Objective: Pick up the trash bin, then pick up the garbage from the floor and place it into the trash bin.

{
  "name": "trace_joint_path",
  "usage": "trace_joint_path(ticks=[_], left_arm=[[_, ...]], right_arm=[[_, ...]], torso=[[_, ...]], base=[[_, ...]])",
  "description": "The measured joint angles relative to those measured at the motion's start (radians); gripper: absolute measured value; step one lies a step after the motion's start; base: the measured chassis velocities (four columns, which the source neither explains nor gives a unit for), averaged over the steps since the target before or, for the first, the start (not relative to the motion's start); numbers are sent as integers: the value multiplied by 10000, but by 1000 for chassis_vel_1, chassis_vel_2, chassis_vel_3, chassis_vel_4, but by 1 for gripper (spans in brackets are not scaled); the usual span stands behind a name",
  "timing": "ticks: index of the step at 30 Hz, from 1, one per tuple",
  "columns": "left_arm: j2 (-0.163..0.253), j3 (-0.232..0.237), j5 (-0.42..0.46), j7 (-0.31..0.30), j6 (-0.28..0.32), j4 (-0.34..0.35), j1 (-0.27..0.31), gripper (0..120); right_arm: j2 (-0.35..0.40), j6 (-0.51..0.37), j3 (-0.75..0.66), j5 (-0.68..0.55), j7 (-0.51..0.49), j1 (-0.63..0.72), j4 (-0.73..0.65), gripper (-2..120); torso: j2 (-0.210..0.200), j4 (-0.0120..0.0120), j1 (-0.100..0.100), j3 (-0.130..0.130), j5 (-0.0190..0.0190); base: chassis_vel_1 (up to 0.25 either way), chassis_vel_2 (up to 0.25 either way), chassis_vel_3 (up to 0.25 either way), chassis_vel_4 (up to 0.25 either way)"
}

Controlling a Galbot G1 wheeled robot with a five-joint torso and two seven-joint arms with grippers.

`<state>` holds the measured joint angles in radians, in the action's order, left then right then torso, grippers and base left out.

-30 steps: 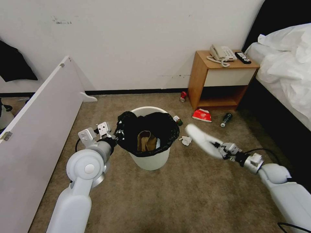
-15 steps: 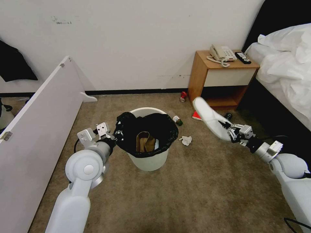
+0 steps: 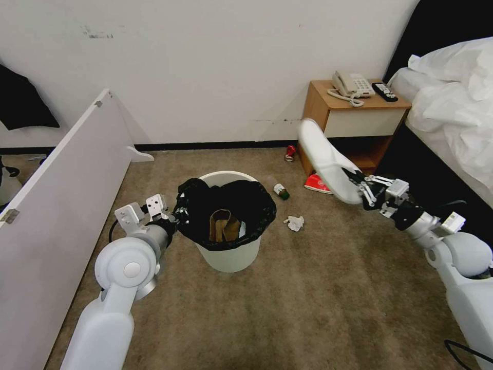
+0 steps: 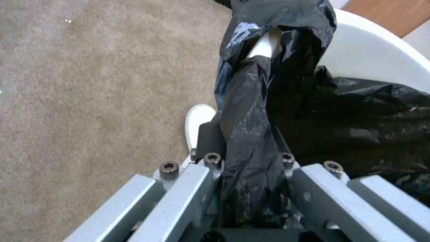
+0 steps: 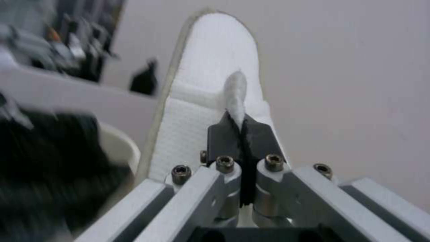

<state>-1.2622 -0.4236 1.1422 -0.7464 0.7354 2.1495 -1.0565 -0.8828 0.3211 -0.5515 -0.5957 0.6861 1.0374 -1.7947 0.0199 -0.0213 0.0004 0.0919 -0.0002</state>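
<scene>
**Slipper held up high, bin held by its rim**

While the left gripper (image 3: 173, 220) is closed tight on the rim of the trash bin (image 3: 228, 254), pinching the black bag (image 4: 251, 134) folded over it, the right gripper (image 3: 359, 189) is clamped on a white slipper (image 3: 326, 156) and holds it in the air, to the right of the bin and in front of the nightstand (image 3: 354, 126). From the right wrist camera the two fingers (image 5: 224, 137) are nearly together, with a fold of the slipper's strap squeezed between them.

Inside the bin lies a crumpled brown paper bag (image 3: 222, 226); something pale shows beside it, but it cannot be identified. On the carpet (image 3: 308, 298) a white tissue (image 3: 295, 222) lies just right of the bin, a small bottle (image 3: 280, 190) is behind it, a red can (image 3: 290, 152) is near the wall and a red packet (image 3: 317, 182) is by the nightstand. White marks on the packet are too small to read. A telephone (image 3: 352, 85) and a remote control (image 3: 385, 91) rest on the nightstand top.

Compared with one second ago, the slipper has gone up and away to the right, now tilted with its toe toward the wall. The bin and left arm have shifted slightly left.
</scene>
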Motion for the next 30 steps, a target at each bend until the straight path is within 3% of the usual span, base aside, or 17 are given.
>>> trace_joint_path(ticks=[18,30], left_arm=[[-72,231,-14,239,0,-11,-301,4],[-190,662,446,572,0,-485,75,4]], right_arm=[[92,-337,3147,-1338,-749,-1512,-986,0],[411,-313,3832,-1513,-700,-1493,-1099,0]], torso=[[0,-1,0,0,2],[0,-3,0,1,2]], base=[[0,0,0,0],[0,0,0,0]])
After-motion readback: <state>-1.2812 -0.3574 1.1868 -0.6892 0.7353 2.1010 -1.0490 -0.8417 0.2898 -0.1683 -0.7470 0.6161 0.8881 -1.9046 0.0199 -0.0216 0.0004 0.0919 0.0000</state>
